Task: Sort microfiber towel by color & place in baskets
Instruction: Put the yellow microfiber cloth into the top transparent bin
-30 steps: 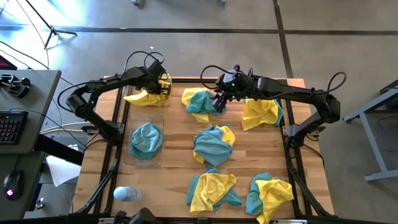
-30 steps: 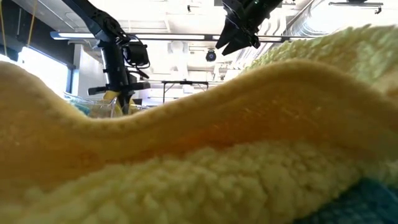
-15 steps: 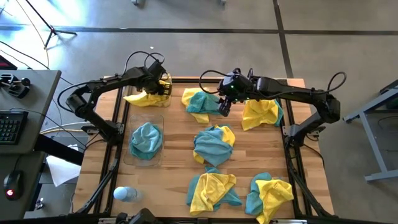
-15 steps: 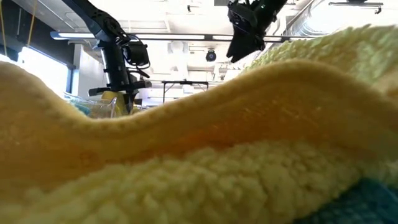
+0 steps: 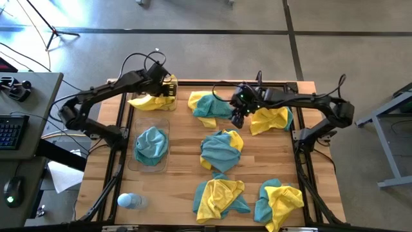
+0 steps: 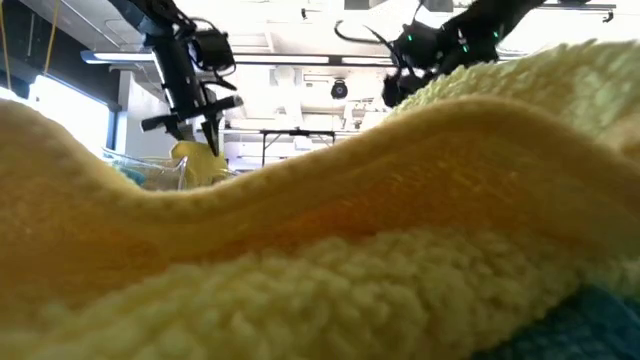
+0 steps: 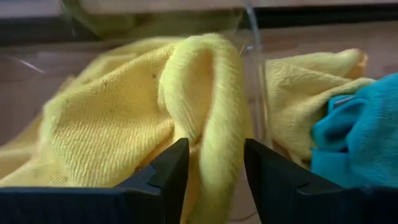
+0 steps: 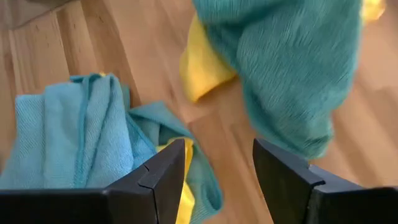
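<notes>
The wooden tabletop (image 5: 187, 161) bore scattered yellow-and-teal microfiber towels (image 5: 221, 149), two clear baskets (image 5: 152, 145), and a pale bottle (image 5: 129, 201).

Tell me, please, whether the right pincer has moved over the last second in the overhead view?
Yes. The right pincer has shifted from above the yellow-and-teal towel pile at the table's far edge toward the bare wood beside it, nearer the centre pile.

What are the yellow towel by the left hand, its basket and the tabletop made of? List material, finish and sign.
Yellow towel: soft matte fabric, likely microfiber; fine woven loops.
Basket: clear, glossy, probably plastic; see-through wall.
Tabletop: wood, smooth; plank seams, grain.
</notes>
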